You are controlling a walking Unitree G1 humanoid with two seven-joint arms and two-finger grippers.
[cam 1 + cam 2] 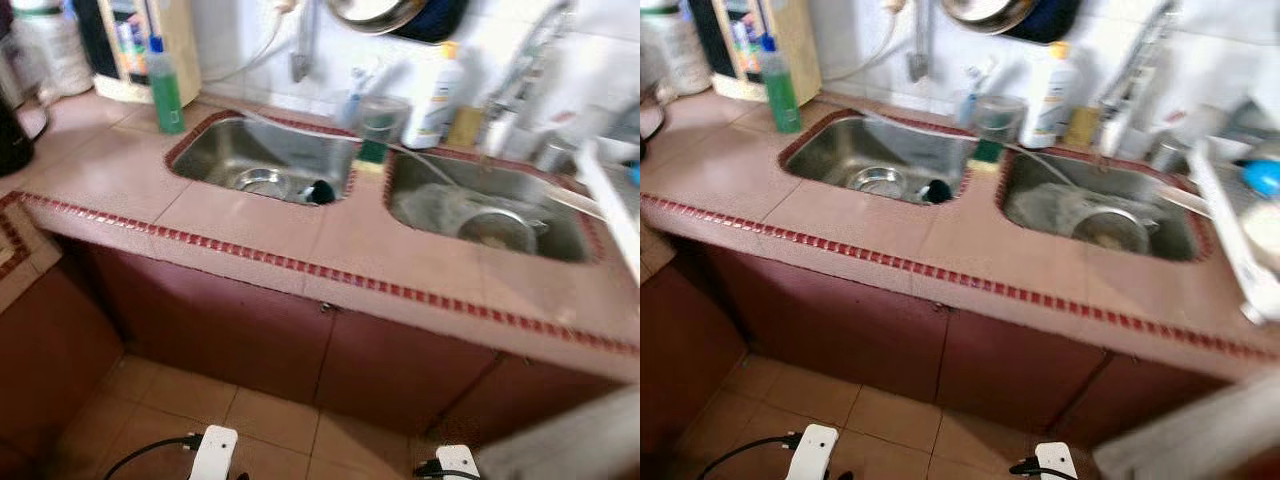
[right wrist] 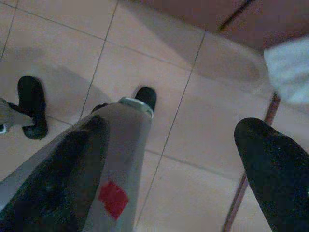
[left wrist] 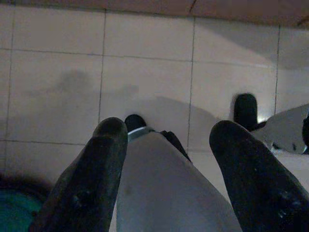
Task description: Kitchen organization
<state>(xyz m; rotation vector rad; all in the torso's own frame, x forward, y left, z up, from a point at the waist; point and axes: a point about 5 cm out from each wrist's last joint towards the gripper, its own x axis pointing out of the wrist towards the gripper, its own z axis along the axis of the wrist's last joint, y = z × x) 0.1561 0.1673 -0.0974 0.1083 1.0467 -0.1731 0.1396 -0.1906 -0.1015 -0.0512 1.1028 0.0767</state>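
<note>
Sinks (image 1: 270, 150) sit in the tiled counter (image 1: 250, 225) ahead, dishes inside. Our left gripper (image 3: 164, 145) and right gripper (image 2: 183, 159) hang spread and empty over floor. Risk: reaching could topple the crowded bottles (image 1: 436, 100).

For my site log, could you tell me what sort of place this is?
A home kitchen, most likely: a tiled counter holds a double steel sink, with a green bottle beside it and cabinet doors below.
</note>
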